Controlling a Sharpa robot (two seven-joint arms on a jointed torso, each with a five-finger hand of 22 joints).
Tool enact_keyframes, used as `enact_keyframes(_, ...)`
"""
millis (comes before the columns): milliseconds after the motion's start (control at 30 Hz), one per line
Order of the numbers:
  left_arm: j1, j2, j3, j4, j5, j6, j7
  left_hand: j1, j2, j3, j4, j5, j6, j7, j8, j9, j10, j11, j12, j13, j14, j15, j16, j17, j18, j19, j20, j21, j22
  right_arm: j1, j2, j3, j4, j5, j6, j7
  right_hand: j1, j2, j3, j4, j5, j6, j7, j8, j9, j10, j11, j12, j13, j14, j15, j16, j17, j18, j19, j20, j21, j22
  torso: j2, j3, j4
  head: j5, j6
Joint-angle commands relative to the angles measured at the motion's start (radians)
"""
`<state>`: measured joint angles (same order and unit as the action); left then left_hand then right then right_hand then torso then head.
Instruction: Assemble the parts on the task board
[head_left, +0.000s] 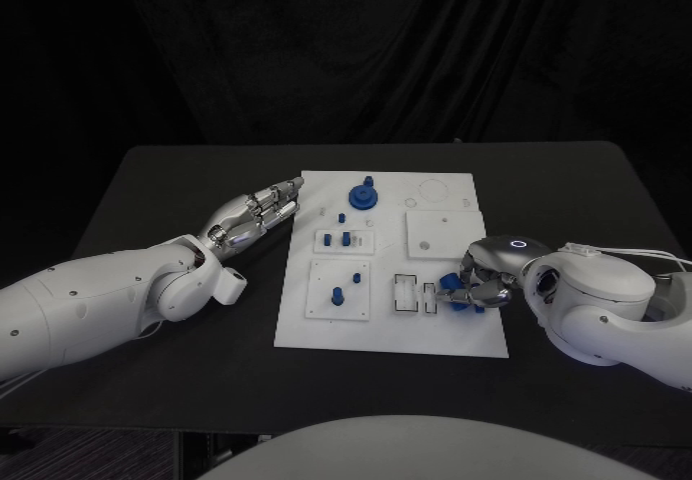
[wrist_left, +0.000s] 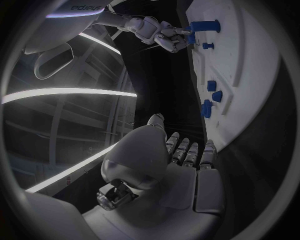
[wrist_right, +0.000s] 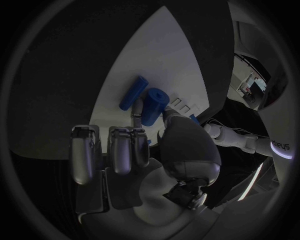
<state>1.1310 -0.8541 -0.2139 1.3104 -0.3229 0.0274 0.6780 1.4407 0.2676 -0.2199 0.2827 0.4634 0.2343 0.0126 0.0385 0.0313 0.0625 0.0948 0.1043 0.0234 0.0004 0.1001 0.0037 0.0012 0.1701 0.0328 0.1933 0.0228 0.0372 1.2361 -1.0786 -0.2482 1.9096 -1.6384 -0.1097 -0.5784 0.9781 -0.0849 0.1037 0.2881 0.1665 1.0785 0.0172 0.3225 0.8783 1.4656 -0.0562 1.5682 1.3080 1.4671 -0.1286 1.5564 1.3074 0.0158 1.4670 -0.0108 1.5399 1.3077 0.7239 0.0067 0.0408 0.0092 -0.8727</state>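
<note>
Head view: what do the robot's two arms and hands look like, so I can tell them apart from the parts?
Both arms are glossy white with rounded shells. The left hand and right hand are silver metal with segmented fingers. A lit ring glows on the right wrist, and thin white cables run along the right arm.

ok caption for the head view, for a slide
Right hand grips a blue part over the task board; left hand hovers beside it.

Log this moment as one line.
left hand: open, at task board edge | right hand: gripping blue cylinder part | assembly: unfinished
</note>
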Motion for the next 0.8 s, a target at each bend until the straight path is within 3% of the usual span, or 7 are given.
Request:
enact_keyframes(33,-0.002,0.002,0.001,0.000,0.000,0.017,0.022,0.007,0.002,0.005,0.000,0.005,0.002,0.008,0.004,0.002,0.001,-0.002,0.005,0.001,0.000,0.004,-0.004,-0.001,-0.006,0.000,0.003,0.003,-0.002,-0.005,0.004,0.000,-0.005,-0.008,0.032,-0.029,0.006,0.007,-0.001,-0.003,0.006,-0.009,0.002,-0.011,-0.006,0.105,0.011,0.003,0.263,0.094,0.008,-0.005,0.214,-0.005,0.083,0.003,-0.005,0.249,-0.001,-0.0002,-0.0006,0.003,0.000)
enact_keyframes(200,-0.003,0.003,0.001,-0.001,0.000,0.018,0.022,0.006,0.002,0.005,0.000,0.005,0.006,0.015,0.005,0.002,0.001,-0.002,0.005,0.001,0.000,0.003,-0.004,-0.001,-0.006,0.000,0.003,0.003,-0.002,-0.008,0.009,0.000,-0.010,-0.008,0.038,-0.027,0.024,0.005,-0.002,-0.008,0.005,-0.021,0.008,-0.035,-0.018,0.105,0.016,0.003,0.263,0.093,0.012,-0.006,0.211,-0.005,0.082,0.007,-0.008,0.248,-0.001,-0.0002,-0.0004,0.003,0.000)
enact_keyframes(300,-0.004,0.004,0.001,-0.002,0.000,0.019,0.021,0.006,0.002,0.005,0.000,0.005,0.007,0.017,0.005,0.002,0.002,-0.002,0.006,0.001,0.000,0.003,-0.004,-0.001,-0.006,0.000,0.003,0.003,-0.002,-0.009,0.011,0.000,-0.013,-0.002,0.038,-0.024,0.067,0.012,0.004,-0.035,0.005,-0.026,0.012,-0.057,-0.030,0.105,0.020,0.003,0.263,0.092,0.015,-0.008,0.206,-0.004,0.080,0.011,-0.011,0.247,-0.002,-0.0004,0.0000,0.003,0.000)
enact_keyframes(467,-0.005,0.004,0.001,-0.004,0.000,0.021,0.020,0.006,0.003,0.005,0.000,0.005,0.008,0.019,0.006,0.002,0.003,0.000,0.008,0.002,0.000,0.003,-0.004,-0.001,-0.006,0.000,0.003,0.003,-0.002,-0.009,0.010,0.000,-0.014,0.033,0.013,-0.007,0.099,0.028,0.014,-0.063,0.005,-0.017,0.012,-0.064,-0.035,0.105,0.020,0.003,0.263,0.092,0.016,-0.008,0.206,-0.004,0.080,0.012,-0.011,0.247,0.000,-0.0002,0.0004,0.005,0.000)
enact_keyframes(800,-0.008,0.004,0.001,-0.006,0.000,0.022,0.020,0.006,0.003,0.006,0.001,0.005,0.011,0.024,0.007,0.003,0.005,0.002,0.009,0.002,0.000,0.002,-0.004,-0.001,-0.005,0.000,0.003,0.003,-0.002,-0.009,-0.002,0.000,-0.001,0.076,-0.082,0.045,0.094,0.057,0.016,-0.066,0.005,0.009,0.009,-0.061,-0.034,0.105,0.018,0.003,0.263,0.093,0.015,-0.006,0.211,-0.005,0.082,0.012,-0.008,0.248,-0.001,-0.0001,-0.0011,0.009,0.000)
